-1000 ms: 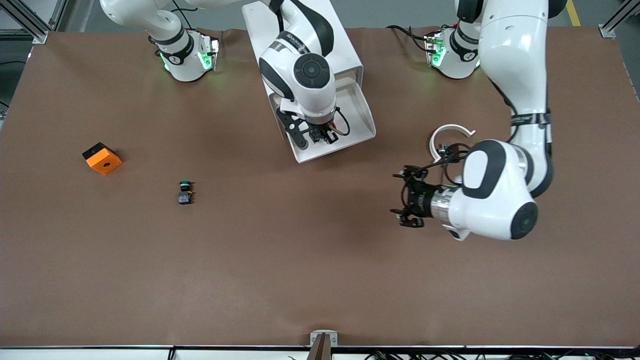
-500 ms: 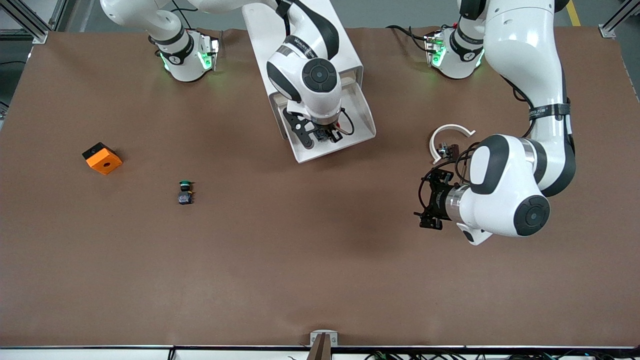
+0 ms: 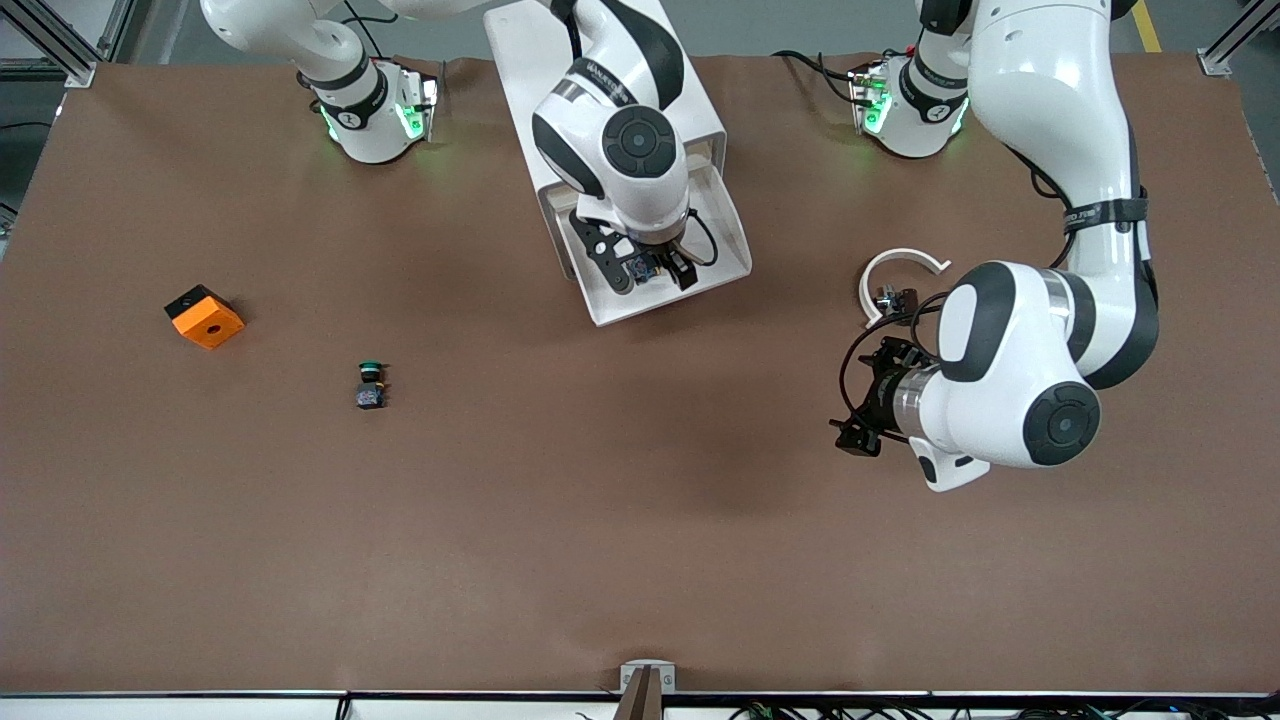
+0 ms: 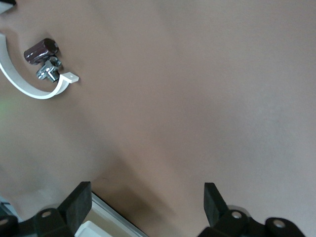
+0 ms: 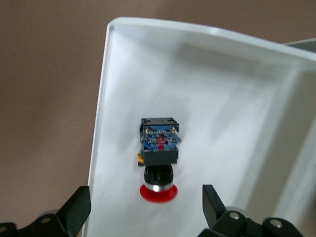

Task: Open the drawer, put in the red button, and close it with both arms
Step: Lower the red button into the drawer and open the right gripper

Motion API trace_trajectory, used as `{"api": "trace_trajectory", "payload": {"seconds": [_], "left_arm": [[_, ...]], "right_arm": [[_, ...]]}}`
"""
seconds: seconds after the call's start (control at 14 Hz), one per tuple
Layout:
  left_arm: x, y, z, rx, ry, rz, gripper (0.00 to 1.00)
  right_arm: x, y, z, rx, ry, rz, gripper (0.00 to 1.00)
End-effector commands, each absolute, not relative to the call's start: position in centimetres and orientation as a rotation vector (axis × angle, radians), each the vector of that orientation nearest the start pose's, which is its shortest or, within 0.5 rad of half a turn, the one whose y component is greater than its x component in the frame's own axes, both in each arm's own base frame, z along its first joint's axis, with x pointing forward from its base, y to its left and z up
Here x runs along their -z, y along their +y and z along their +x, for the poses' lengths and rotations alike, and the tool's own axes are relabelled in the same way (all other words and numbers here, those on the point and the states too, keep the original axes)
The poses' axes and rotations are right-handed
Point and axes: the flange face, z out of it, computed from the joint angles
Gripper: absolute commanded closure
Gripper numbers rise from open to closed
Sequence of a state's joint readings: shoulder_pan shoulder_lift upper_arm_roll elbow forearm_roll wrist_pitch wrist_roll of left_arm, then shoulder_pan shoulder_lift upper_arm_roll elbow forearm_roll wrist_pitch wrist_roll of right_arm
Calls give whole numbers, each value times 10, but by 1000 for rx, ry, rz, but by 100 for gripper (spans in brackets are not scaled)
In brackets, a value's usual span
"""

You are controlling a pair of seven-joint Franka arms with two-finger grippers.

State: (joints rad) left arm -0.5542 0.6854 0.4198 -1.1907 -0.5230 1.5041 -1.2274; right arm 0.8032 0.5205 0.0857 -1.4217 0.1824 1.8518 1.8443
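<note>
The drawer is pulled out of the white cabinet, toward the front camera. The red button lies on its side on the drawer floor, away from the side walls. In the front view the red button shows as a dark speck between the black fingers. My right gripper hangs open just over the button, a finger on either side, touching nothing. The left arm waits with the left gripper open over bare table toward its own end, empty.
A green-capped button and an orange block lie toward the right arm's end. A white curved piece with a small dark cylinder beside it lies next to the left arm.
My right gripper has opened and let go of the red button, which now rests in the drawer. The left arm has drawn back toward its own end of the table.
</note>
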Motion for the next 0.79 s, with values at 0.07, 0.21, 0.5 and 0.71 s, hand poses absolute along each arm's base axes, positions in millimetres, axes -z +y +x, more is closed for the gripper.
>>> {"api": "trace_trajectory", "payload": {"seconds": [0.07,0.21,0.5,0.71], "left_arm": [[-406,-244,653,-616,-1317,-2822,0],[-406,-247,654,-591,-1147,-2938,0],[-411,-253,653,-528,-800,-3086,0],[-408,-252,651,-527,-670,-3122,0]], "right_arm": [[-473,509,462,-450,1564,-2751,0],[-513,472,472,-456,1449,-2801,0],[-582,365,495,-506,1041,-2959,0],[-612,275,514,-525,761,-2993,0]]}}
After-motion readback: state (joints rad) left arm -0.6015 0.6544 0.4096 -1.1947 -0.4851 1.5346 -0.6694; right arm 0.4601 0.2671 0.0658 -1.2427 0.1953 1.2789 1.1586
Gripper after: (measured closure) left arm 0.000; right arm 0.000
